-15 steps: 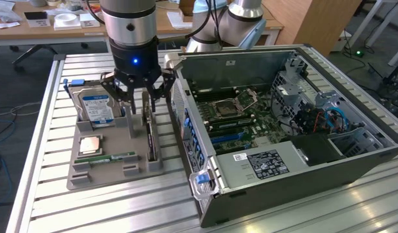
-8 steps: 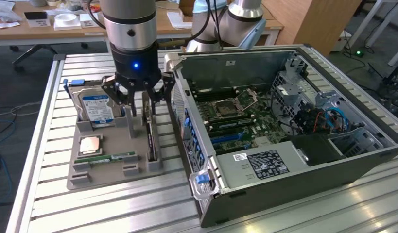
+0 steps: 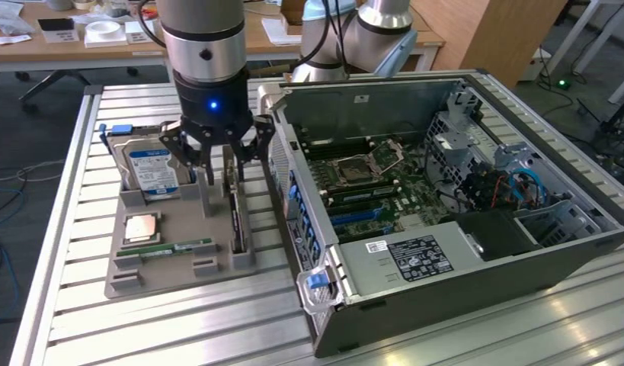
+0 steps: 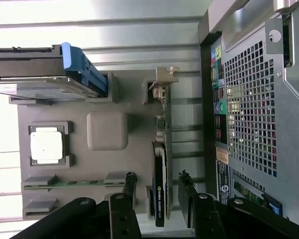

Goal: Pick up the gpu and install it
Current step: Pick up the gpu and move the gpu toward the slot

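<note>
At the exterior view's left, a grey fixture tray (image 3: 139,278) sits on the slatted aluminium table (image 3: 190,328). Its far-left pocket holds a hard drive (image 3: 152,169) standing upright, with a blue-and-white label whose print is too small to read. The wrist view shows a blue rail (image 4: 82,67) on the drive's side. Nearer the camera, a processor chip (image 3: 141,226) lies flat in a square recess, and a narrow green memory stick (image 3: 168,248) lies in a long slot in front of it.

In the slot along the tray's right-hand edge, the gpu (image 3: 235,221) stands on its long edge. In the wrist view its dark face bears a small green mark that cannot be read, and its silver bracket (image 4: 162,75) sits at the far end.

The gripper (image 3: 222,179) hangs over the card with its fingers (image 4: 131,186) spread, one on each side and a gap showing on both.

To the right, just beside the tray, is the open computer case (image 3: 444,305). It holds a motherboard (image 3: 372,183) and a power supply with a black-and-white label (image 3: 418,255), its text illegible.
</note>
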### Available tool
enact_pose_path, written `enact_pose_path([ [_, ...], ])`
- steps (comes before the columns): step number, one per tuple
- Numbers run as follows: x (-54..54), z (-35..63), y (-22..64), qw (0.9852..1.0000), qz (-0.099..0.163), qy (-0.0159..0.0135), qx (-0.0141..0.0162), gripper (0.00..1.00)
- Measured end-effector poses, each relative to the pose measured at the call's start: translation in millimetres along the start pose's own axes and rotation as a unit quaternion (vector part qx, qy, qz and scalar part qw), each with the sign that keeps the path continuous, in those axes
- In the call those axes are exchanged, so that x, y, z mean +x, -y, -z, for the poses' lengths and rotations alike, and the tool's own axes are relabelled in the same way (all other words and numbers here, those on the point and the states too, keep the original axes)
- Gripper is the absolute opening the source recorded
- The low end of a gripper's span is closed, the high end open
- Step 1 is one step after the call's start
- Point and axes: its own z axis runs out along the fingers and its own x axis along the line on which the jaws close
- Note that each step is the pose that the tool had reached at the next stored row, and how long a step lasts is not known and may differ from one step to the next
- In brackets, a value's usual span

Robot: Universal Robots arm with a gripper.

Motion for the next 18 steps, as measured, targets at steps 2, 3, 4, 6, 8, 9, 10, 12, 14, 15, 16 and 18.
enact_pose_path([
  [2,-0.1,-0.6,0.8,1.0,0.0,0.0,0.0,0.47],
  [3,0.0,-1.3,0.9,1.0,0.0,0.0,0.0,0.47],
  [4,0.1,-2.3,1.0,1.0,0.0,-0.0001,0.0,0.47],
  [6,0.0,-4.8,1.1,1.0,0.0,-0.0001,0.0,0.47],
  [8,0.0,-7.2,1.2,1.0,0.0,-0.0002,0.0,0.47],
  [9,0.0,-7.8,1.2,1.0,0.0,-0.0002,0.0,0.47],
  [10,0.0,-7.9,1.3,1.0,0.0,-0.0003,0.0001,0.47],
  [12,0.0,-7.9,1.3,1.0,0.0,-0.0003,0.0001,0.47],
  [14,-0.1,-8.2,1.3,1.0,0.0,-0.0003,-0.0014,0.47],
  [15,-0.1,-9.0,1.3,1.0,0.0,-0.0001,-0.0019,0.47],
  [16,0.0,-10.0,1.4,1.0,0.0,-0.0002,-0.0018,0.47],
  [18,0.1,-12.5,1.5,1.0,0.0,-0.0003,-0.0018,0.47],
])
